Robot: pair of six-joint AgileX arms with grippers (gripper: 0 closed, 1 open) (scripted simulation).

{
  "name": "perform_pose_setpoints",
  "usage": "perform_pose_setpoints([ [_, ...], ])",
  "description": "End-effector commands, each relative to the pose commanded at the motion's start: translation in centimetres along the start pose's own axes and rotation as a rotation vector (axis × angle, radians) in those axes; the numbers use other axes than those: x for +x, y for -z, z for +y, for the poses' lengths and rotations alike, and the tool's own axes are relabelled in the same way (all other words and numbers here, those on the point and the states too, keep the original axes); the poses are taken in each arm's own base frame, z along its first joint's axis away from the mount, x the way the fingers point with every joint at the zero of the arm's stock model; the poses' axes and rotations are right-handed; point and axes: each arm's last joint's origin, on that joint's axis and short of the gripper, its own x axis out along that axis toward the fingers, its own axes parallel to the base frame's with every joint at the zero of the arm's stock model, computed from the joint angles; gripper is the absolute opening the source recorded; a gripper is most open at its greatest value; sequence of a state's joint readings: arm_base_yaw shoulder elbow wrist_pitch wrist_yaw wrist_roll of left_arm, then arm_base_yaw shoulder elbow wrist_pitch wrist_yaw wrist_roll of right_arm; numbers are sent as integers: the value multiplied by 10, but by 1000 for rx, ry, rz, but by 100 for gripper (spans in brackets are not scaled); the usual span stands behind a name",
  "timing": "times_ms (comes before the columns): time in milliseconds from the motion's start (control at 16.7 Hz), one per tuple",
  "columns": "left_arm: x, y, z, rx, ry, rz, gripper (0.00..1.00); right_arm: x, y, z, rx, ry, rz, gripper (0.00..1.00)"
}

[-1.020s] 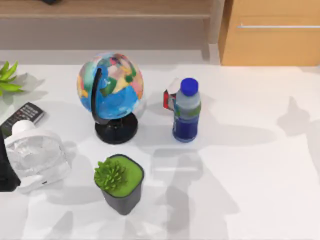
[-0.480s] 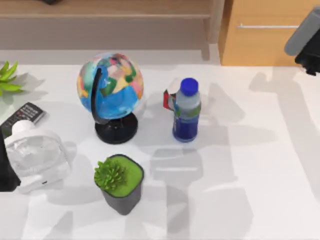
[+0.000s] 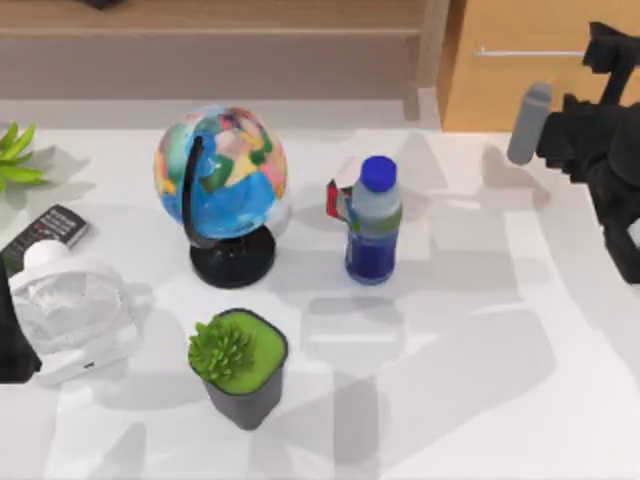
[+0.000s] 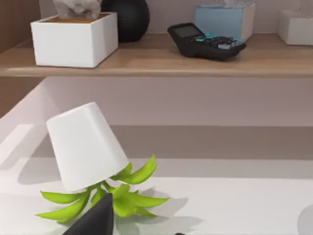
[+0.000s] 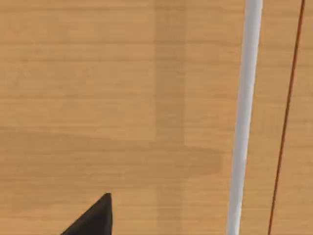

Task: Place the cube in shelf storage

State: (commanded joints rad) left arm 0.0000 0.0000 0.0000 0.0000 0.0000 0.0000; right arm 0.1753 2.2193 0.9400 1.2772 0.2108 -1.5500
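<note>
Risk: your right gripper (image 3: 600,60) at two o'clock faces the drawer (image 5: 122,98), opening untold, no cube sighted, so you could nudge its handle (image 5: 244,112).

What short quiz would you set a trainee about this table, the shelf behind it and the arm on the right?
1. True or false: in the top view, the bottle stands to the right of the globe.
2. The right arm is at the table's right side. Its wrist camera faces: A) the drawer front with a silver bar handle, B) a cactus, C) a mug.
3. Fill in: in the left wrist view, the black calculator lies on the ____.
Key: 1 true; 2 A; 3 shelf.
</note>
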Motion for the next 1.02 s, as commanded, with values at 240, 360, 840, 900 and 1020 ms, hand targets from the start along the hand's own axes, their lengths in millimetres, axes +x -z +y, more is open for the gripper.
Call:
perform_pose_setpoints([
  [240, 0, 0, 0, 0, 0, 0, 100, 1, -1, 3, -8, 0, 0, 100],
  [360, 0, 0, 0, 0, 0, 0, 100, 0, 2, 3, -7, -5, 4, 100],
  [840, 0, 0, 0, 0, 0, 0, 100, 26, -1, 3, -8, 0, 0, 100],
  [900, 0, 0, 0, 0, 0, 0, 100, 26, -1, 3, -8, 0, 0, 100],
  [1020, 0, 0, 0, 0, 0, 0, 100, 26, -1, 3, -8, 0, 0, 100],
])
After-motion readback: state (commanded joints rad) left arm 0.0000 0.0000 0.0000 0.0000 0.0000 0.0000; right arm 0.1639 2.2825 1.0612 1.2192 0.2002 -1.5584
